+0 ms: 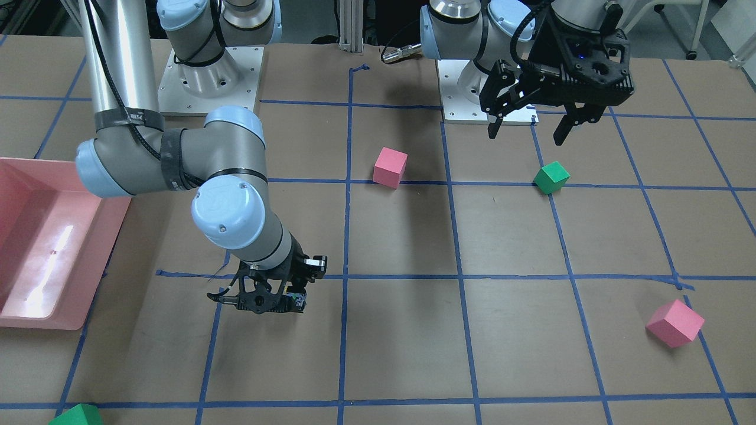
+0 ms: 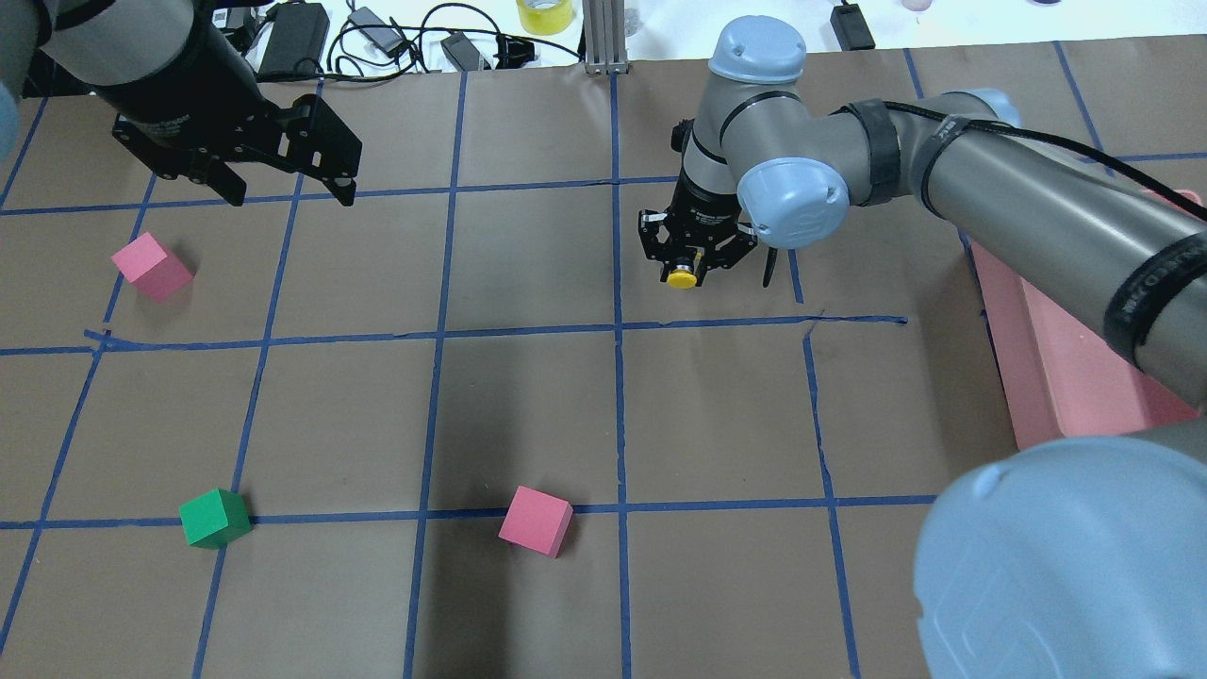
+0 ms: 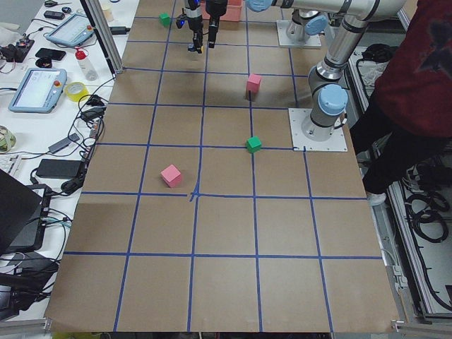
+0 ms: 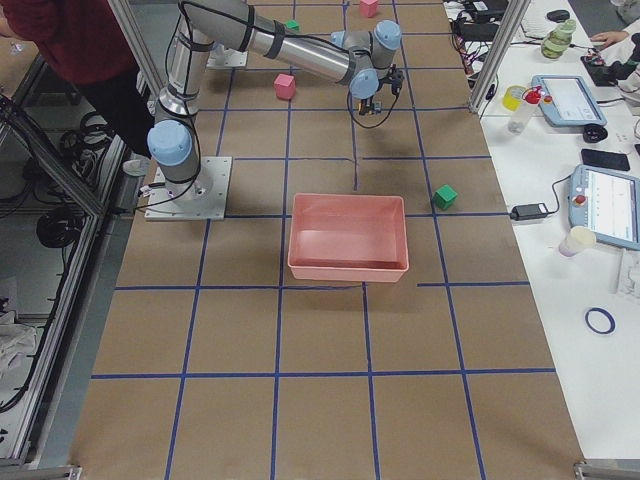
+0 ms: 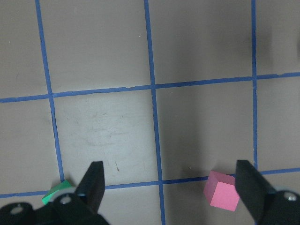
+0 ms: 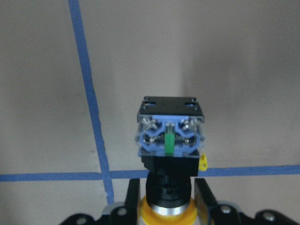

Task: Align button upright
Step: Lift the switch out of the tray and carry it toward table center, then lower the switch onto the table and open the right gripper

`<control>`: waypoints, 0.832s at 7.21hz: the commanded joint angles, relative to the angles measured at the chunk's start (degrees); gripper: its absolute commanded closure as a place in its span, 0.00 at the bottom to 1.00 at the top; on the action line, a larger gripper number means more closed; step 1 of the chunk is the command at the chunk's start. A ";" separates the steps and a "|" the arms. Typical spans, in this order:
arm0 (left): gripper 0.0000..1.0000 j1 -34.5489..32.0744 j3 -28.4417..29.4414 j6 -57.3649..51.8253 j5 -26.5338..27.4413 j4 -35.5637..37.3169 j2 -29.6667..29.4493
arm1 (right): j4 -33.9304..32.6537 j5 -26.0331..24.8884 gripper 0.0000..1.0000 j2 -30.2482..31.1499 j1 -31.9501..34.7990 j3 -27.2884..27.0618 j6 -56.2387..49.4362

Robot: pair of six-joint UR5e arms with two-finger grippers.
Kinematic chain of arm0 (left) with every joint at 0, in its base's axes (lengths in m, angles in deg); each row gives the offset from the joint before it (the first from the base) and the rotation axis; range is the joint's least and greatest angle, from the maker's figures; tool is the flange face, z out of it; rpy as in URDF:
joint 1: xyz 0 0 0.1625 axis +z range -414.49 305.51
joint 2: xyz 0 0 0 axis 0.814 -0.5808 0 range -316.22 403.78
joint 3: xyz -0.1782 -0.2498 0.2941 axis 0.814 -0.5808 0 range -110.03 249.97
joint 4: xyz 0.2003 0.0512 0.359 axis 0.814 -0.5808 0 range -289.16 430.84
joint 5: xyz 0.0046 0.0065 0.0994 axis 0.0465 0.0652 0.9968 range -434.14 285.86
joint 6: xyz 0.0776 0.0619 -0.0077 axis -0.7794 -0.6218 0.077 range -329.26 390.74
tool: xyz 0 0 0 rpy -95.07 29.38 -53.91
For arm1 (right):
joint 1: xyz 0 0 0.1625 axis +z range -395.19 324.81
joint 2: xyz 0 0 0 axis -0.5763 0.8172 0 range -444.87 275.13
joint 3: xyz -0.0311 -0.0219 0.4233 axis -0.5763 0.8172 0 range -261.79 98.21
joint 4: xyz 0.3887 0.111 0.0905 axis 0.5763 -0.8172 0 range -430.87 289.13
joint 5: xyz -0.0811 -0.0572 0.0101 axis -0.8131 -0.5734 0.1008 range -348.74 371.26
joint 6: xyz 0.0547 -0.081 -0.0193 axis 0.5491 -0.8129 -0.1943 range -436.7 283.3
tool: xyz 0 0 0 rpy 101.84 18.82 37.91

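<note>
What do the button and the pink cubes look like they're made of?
Button: hard plastic by its look, glossy yellow cap, blue and black block with shiny metal screws. Pink cubes: matte, uniform colour, likely foam, unconfirmed.

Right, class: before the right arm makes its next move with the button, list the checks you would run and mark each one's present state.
1. Right gripper shut on the button: ok.
2. Button upright: not ok; its yellow cap faces sideways, toward the robot.
3. Button lifted off the table: cannot tell.
4. Left gripper open, empty, well apart from the button: ok.
5. Nearest pink cube apart from the button: ok.
</note>
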 commanded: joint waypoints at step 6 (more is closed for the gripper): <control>0.00 0.09 -0.14 0.03 -0.09 0.00 -0.02 | -5.18 4.87 1.00 -10.66 5.79 8.00 2.57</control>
